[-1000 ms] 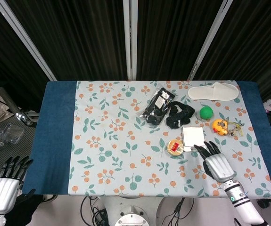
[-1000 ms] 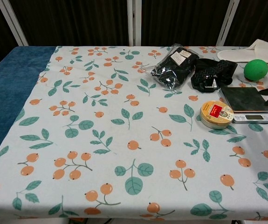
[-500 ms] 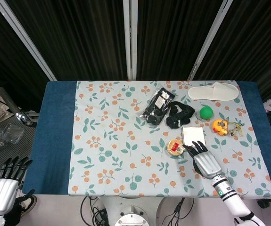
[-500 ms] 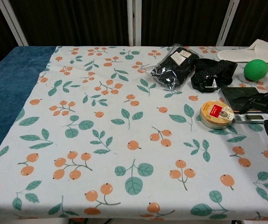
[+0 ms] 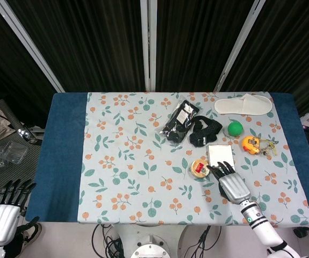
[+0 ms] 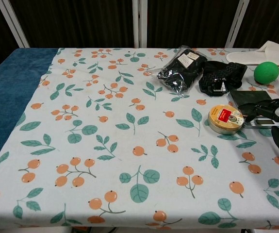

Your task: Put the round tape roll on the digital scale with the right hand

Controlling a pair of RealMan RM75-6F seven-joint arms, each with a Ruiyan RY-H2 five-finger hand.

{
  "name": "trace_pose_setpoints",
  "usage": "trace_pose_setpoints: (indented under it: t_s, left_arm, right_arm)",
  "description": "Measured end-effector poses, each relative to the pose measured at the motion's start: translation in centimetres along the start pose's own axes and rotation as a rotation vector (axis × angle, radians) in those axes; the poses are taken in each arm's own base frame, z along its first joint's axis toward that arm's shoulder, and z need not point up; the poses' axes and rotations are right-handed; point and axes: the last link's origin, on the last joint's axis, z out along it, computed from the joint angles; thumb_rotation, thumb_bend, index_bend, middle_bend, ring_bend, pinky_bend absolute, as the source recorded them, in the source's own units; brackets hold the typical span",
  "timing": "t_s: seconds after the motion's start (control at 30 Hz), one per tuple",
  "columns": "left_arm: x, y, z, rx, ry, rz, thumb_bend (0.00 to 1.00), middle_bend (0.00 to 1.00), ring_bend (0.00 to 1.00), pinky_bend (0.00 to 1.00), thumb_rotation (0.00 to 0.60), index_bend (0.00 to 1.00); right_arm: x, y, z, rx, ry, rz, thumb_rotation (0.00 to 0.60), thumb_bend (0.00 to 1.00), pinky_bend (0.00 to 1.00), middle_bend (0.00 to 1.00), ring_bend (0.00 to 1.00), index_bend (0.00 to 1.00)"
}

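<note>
Left robot hand (image 5: 4,210) off the near left of the counter (image 5: 63,156), fingers spread, released. Round tape roll (image 6: 225,119) flat on the counter, just left of the digital scale (image 5: 220,157). Right robot hand (image 5: 230,181) over the scale's near edge, fingers apart, grasping nothing.

White slipper (image 5: 243,105), green ball (image 5: 235,128), black packet (image 5: 179,121), black strap (image 5: 205,132), orange tape measure (image 5: 250,144), floral tablecloth (image 5: 133,172)

text: none legible | round tape roll (image 6: 225,118): red label, print too small | black packet (image 6: 182,68): white label, unreadable
</note>
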Motion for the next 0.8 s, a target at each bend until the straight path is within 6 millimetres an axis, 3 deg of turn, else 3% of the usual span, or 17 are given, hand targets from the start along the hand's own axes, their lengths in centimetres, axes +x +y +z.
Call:
trace_pose_setpoints:
  t_s: [0.63,0.77,0.8]
  left_arm:
    - [0.1,-0.2,-0.2,0.012,0.002,0.001,0.10,0.08,0.00,0.03,0.600,0.14]
    - [0.1,-0.2,-0.2,0.012,0.002,0.000,0.10,0.08,0.00,0.03,0.600,0.14]
    - [0.1,-0.2,-0.2,0.012,0.002,0.000,0.10,0.08,0.00,0.03,0.600,0.14]
  right_arm:
    - [-0.4,0.2,0.2,-0.017,-0.023,0.007,0.600,0.85,0.00,0.20,0.00,0.00]
    - [0.3,-0.1,0.1,0.001,0.036,0.014,0.600,0.63,0.00,0.17,0.00,0.00]
    - [0.6,-0.1,0.1,0.005,0.057,0.015,0.600,0.50,0.00,0.16,0.00,0.00]
